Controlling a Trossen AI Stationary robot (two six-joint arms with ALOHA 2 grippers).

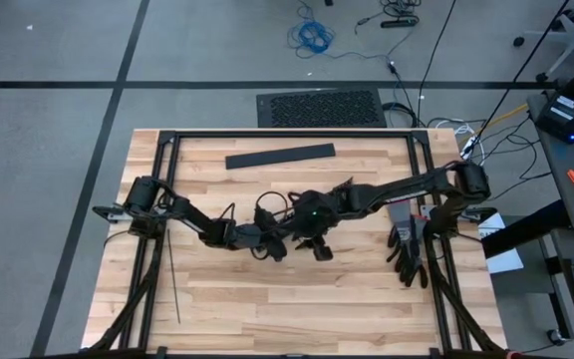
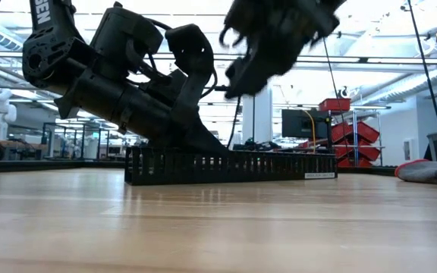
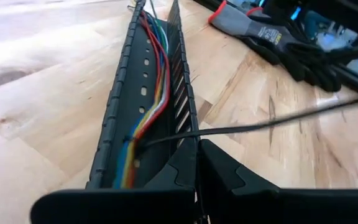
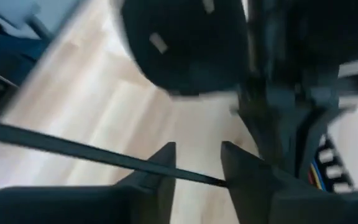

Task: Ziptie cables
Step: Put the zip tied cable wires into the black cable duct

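Both arms reach inward and meet near the centre of the high view. The left gripper (image 3: 197,163) sits low at the near end of the slotted black duct (image 3: 120,118), its fingers closed on the duct's side wall, just short of a thin dark ziptie (image 3: 272,123) that runs off toward the right of the left wrist view. The cables (image 3: 151,106), red, orange, blue and green, lie inside the duct. The right gripper (image 4: 197,163) hangs above, tilted downward, fingers parted with the ziptie passing between them. Black gloves (image 1: 407,249) lie at centre right.
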